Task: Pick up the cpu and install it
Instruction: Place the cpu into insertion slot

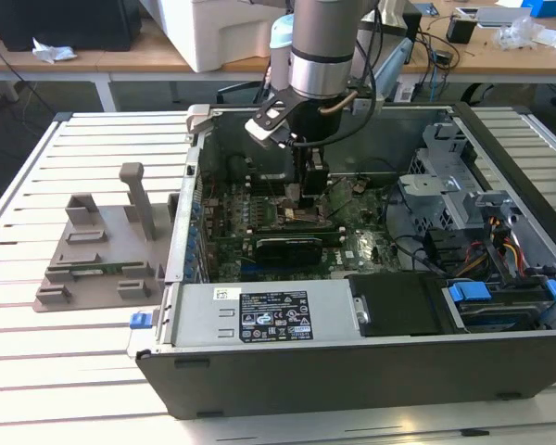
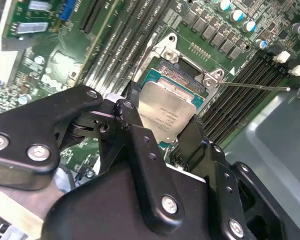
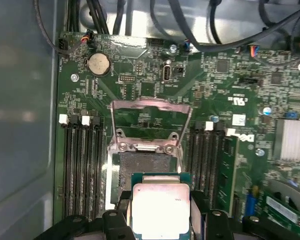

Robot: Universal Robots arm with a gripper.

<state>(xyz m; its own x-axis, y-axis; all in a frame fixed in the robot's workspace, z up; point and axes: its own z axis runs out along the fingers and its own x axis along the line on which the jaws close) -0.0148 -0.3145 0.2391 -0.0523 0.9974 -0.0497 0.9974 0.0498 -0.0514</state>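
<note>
Right of the grey holder (image 1: 102,250) at the exterior view's left, inside the open computer case (image 1: 352,380), the cpu (image 2: 167,116) hangs over the motherboard's socket (image 3: 142,165), load plate (image 3: 151,117) raised; whether they touch I cannot tell; seated tilted or off its keying, it could, I judge, bend contact pins or ride on the frame; the gripper (image 1: 302,197) pinches the cpu's opposite edges between its fingers (image 2: 136,137), narrowly spread, metal top up.
</note>
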